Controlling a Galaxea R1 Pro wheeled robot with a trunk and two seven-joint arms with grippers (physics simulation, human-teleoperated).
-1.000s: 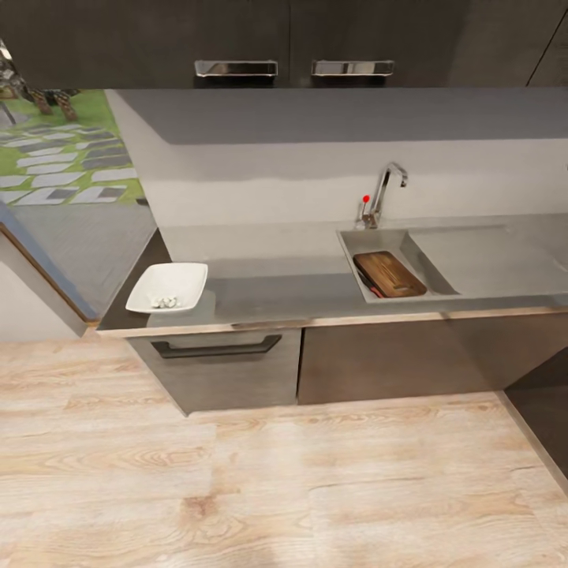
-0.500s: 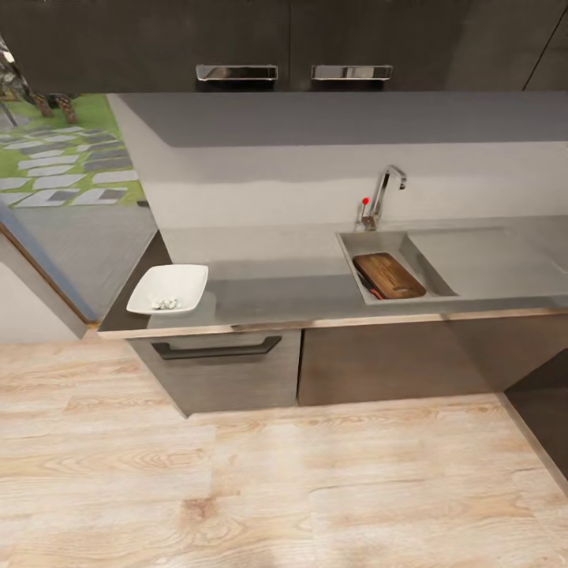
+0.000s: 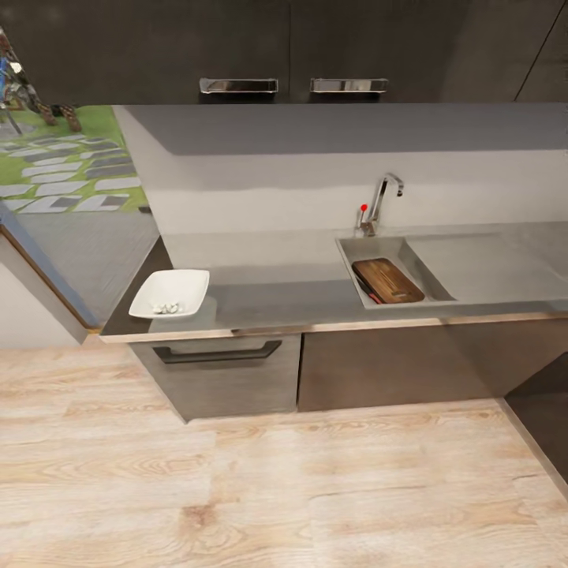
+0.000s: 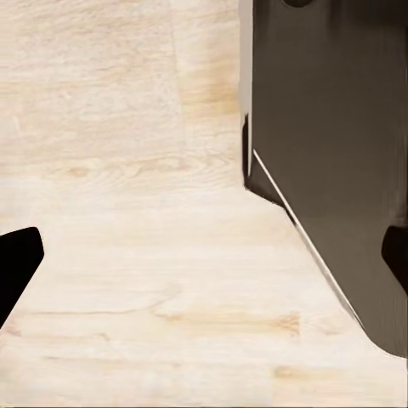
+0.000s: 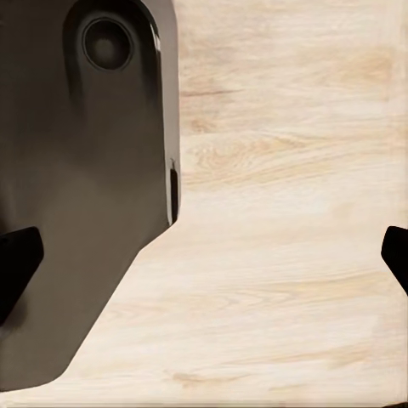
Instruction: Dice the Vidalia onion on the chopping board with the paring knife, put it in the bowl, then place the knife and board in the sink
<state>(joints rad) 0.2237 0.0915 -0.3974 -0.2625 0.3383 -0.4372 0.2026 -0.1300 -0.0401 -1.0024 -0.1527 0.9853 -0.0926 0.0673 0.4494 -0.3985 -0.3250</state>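
The brown chopping board (image 3: 386, 281) lies inside the grey sink (image 3: 418, 256) under the chrome tap (image 3: 384, 196). The paring knife (image 3: 367, 291) rests in the basin along the board's left edge, its red handle toward the front. On the countertop (image 3: 276, 293) near its left end stands the white bowl (image 3: 189, 277), holding small pale pieces of diced onion (image 3: 165, 307). In the left wrist view my left gripper (image 4: 204, 259) hangs open over the wooden floor. My right gripper (image 5: 204, 255) is open above the floor as well, nothing between its fingers.
Dark cabinet fronts with a drawer handle (image 3: 217, 352) run below the counter, and wall cabinets (image 3: 284, 47) hang above. A flat drainboard (image 3: 489, 264) extends right of the basin. Pale wood floor (image 3: 276, 489) lies between me and the counter. A dark part of my base (image 5: 85, 170) is beside each gripper.
The whole head picture has shifted slightly down and the counter looks a little smaller, so the camera has moved. Board, knife and bowl stay where they were.
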